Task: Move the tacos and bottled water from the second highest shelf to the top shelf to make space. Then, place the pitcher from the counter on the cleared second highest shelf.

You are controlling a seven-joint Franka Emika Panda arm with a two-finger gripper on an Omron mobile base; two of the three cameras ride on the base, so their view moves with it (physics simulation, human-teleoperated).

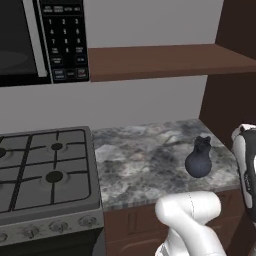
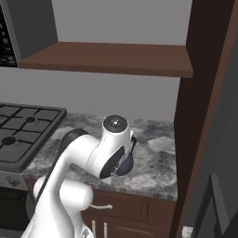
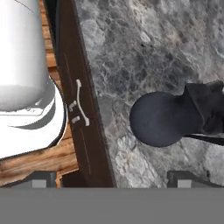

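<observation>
The pitcher point(image 1: 199, 159), a dark blue-grey bulbous jug, stands upright on the marbled counter point(image 1: 145, 165) near its right end. In the hand view the pitcher point(image 3: 159, 119) is seen from above, its neck and handle pointing right. My gripper point(image 3: 113, 180) hangs open above the counter's front edge. Its fingertips point(image 3: 188, 178) are wide apart with nothing between them, and the jug lies just ahead, nearer the right finger. In the right base view my wrist covers most of the pitcher point(image 2: 126, 163). The tacos, the bottled water and both fridge shelves are out of view.
A gas stove point(image 1: 45, 170) adjoins the counter on the left, under a microwave point(image 1: 40, 35). A brown wooden shelf point(image 1: 165, 60) runs above the counter. A tall dark cabinet wall point(image 2: 204, 116) closes the right end. Below the edge is a cabinet handle point(image 3: 81, 103).
</observation>
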